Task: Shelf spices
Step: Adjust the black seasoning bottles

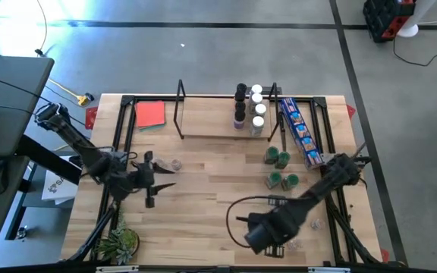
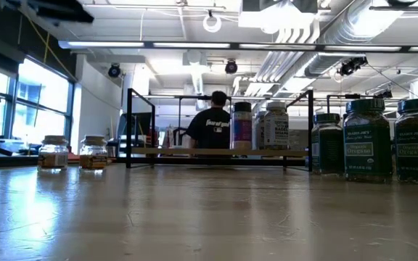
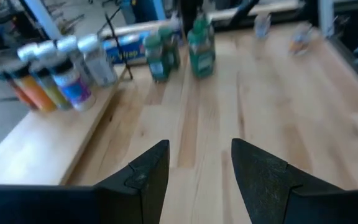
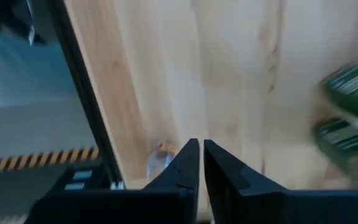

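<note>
the right gripper [image 4: 197,163], fingers pressed together and empty, hangs well in front of the low light-wood shelf [image 1: 203,125], beside a small clear jar [image 4: 158,158]; it looks mid-reach and must open first. left gripper [image 3: 199,163], part-open, is moving left of the shelf's front.

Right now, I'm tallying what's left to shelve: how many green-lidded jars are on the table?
4, all off the shelf, right of centre: one pair beside the blue packet, a second pair nearer the right arm. Others may be hidden.
</note>
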{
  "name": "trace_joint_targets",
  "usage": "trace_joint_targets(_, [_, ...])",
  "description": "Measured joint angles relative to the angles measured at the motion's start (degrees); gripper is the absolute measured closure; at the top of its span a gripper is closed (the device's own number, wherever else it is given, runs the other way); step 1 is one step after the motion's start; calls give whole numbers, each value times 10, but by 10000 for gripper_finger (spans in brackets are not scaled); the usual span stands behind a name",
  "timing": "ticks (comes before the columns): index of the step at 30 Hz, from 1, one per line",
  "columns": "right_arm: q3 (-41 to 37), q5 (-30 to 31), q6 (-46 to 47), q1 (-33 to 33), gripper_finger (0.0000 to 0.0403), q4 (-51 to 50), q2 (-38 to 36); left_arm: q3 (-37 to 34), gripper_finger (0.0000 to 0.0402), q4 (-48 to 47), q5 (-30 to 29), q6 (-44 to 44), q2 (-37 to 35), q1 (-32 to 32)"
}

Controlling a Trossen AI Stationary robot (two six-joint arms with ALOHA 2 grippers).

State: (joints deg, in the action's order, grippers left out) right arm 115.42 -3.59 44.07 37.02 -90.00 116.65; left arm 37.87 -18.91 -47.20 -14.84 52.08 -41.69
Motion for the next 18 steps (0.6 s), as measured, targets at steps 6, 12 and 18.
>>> trace_joint_targets(6, [0,159,64,8,340,0,-88,62,234,-41,0,42,-55,-9])
trace_joint_targets(12, [0,286,71,7,284,-1,-157,80,234,-39,-7,65,-83,-5])
trace_joint_targets(18, [0,356,47,1,255,0,-186,80,236,-26,-14,67,-82,38])
